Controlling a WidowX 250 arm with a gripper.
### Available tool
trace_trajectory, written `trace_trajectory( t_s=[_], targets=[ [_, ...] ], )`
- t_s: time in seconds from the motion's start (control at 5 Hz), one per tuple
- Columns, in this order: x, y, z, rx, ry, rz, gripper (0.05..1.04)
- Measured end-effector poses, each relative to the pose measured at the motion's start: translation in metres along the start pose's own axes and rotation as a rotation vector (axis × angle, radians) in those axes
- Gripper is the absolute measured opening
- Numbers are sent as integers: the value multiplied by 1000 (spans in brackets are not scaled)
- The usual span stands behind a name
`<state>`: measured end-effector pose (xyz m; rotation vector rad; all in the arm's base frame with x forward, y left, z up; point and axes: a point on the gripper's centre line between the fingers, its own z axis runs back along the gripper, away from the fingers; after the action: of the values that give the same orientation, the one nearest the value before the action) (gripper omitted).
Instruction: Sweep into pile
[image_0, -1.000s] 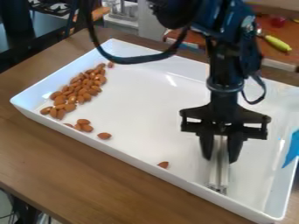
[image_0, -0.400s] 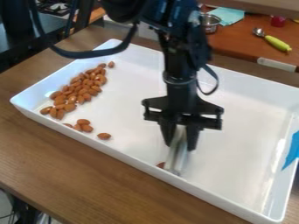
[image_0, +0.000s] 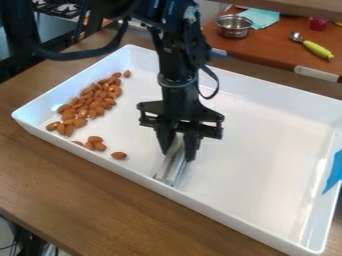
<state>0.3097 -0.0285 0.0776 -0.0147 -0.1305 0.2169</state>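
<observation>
Well, might skip loose oval brown almonds near the pile at the left end of the white rectangular tray, through tilting the long silvery strip clamped in the black two-finger end effector. Might also snag on the near wall, just beside. Note, beyond, a round silver metal bowl on a reddish counter.

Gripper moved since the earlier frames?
Yes. The gripper has moved left in the view, along the near wall of the white tray, toward the almond pile.
</observation>
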Motion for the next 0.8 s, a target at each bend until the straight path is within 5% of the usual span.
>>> trace_trajectory(
  t_s=[0.8],
  targets=[
    [20,66,-1,134,-73,-13,381]
  ],
)
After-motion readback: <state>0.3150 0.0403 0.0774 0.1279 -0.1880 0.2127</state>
